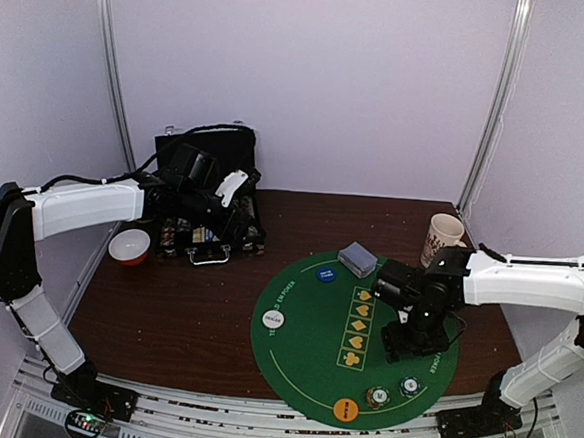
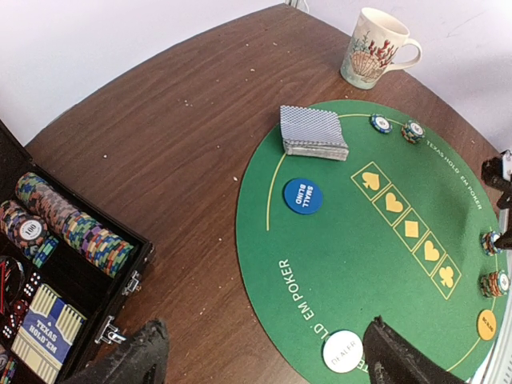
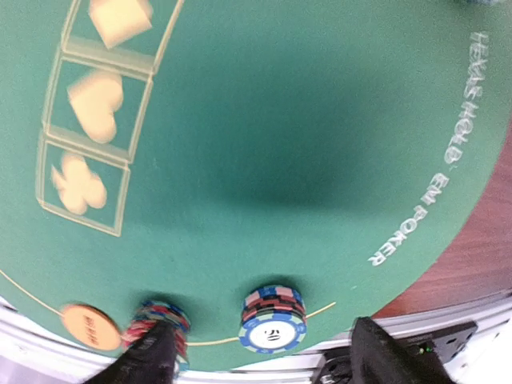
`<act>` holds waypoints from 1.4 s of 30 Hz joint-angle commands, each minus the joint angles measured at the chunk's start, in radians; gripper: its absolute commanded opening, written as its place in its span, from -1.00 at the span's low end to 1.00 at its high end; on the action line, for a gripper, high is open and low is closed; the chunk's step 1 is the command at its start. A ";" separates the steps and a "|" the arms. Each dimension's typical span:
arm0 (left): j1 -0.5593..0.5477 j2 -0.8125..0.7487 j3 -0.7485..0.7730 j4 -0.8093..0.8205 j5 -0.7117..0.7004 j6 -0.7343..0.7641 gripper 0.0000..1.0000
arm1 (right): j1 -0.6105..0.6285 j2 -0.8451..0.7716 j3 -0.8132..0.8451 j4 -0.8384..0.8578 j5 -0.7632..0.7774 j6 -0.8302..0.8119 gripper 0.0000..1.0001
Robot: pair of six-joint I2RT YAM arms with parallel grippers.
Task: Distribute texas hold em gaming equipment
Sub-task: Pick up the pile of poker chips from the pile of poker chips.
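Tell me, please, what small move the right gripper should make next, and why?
Probably lift the right gripper straight up. Its jaws stand apart, and the chip stack marked 50 sits free on the green poker mat between them. One finger is close to the second chip stack, so a sideways move might knock it over.

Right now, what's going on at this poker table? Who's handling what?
The right gripper, open and empty, hangs over the near edge of the green mat, above a chip stack with a second stack and an orange disc beside it. The left gripper, also open and empty, hovers by the open black chip case. The card deck, blue small-blind disc and white dealer disc lie on the mat.
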 commanded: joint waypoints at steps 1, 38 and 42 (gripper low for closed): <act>0.007 -0.027 0.024 0.022 0.010 0.006 0.75 | -0.129 -0.017 0.107 -0.116 0.156 -0.110 0.77; 0.007 -0.003 0.024 0.010 0.003 0.016 0.76 | -0.717 0.459 0.238 0.267 -0.014 -0.587 -0.11; 0.007 -0.003 0.024 0.011 0.003 0.017 0.76 | -0.717 0.459 0.232 0.266 -0.010 -0.601 -0.25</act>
